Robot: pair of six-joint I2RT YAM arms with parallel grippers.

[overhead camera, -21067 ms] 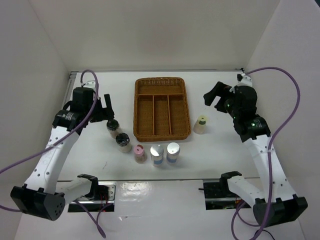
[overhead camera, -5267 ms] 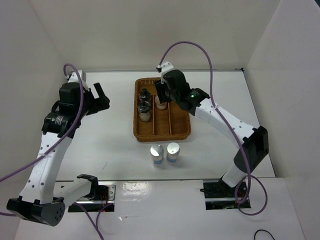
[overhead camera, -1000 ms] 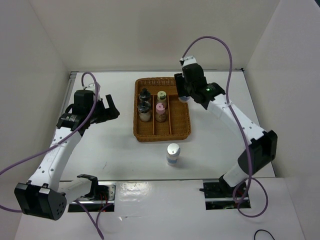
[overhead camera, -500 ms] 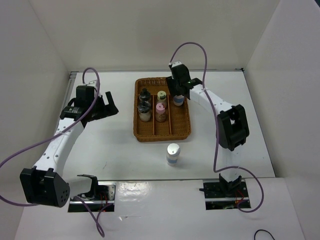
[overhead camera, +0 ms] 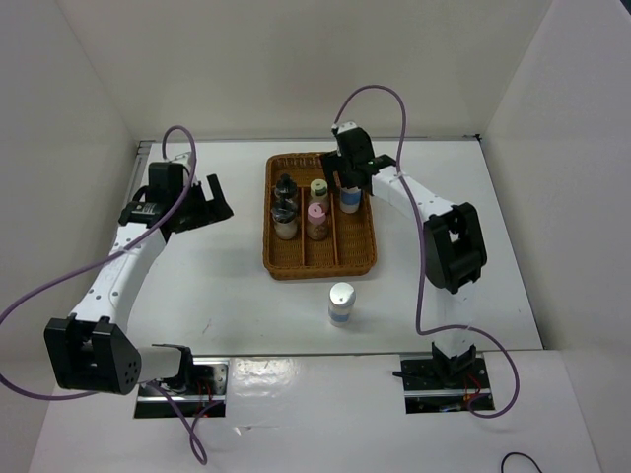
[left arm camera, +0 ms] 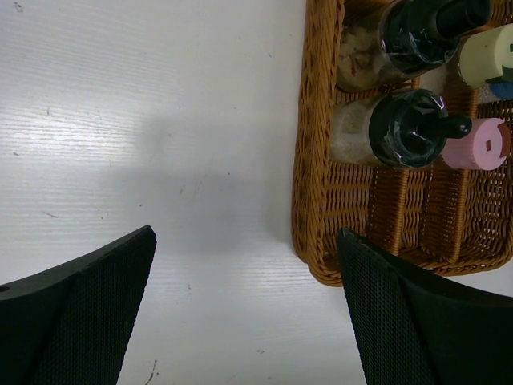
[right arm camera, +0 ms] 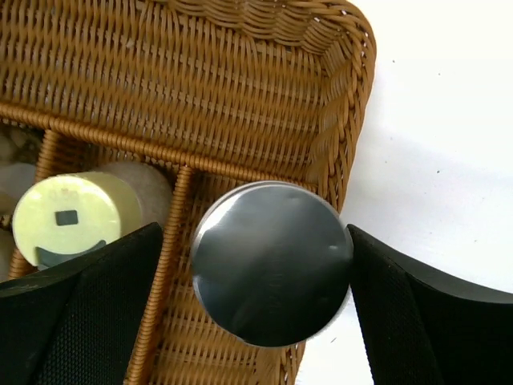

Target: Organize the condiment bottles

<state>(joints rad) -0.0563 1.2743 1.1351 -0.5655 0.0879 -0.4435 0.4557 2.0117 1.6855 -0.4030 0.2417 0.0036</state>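
Your brown wicker tray (overhead camera: 268, 236) sits at mid-width of the bench (overhead camera: 197, 296), toward its far edge. Its left slot holds the two black-capped clear shakers (overhead camera: 285, 187) (overhead camera: 285, 219), one behind the other. The middle slot holds the yellow-green-capped beige shaker (overhead camera: 318, 188), with the pink-capped shaker (overhead camera: 315, 219) just nearer you. At the far end of the right slot stands a silver-topped shaker with a blue band (overhead camera: 351, 200). Its twin, the second silver-topped blue-banded shaker (overhead camera: 341, 304), stands alone on the bench between the tray and the near edge. Your right arm reaches across to the tray's far right corner, its right pincer (overhead camera: 350, 182) pointing down over the shaker in the right slot. In the wrist view the fingers (right arm camera: 88, 313) straddle the silver top. One is against it and a strip of wicker shows beside the other, so the pincer is parted slightly wider than the cap and not clamped. Your left arm is stretched toward the far left corner, where the left pincer (left arm camera: 246, 241) hangs spread wide over bare bench beside the tray, holding nothing. Five seconds ago two silver-topped shakers stood near the near edge. A second ago the right pincer carried one above the tray's far right corner. Half a second ago it was almost where it is now.
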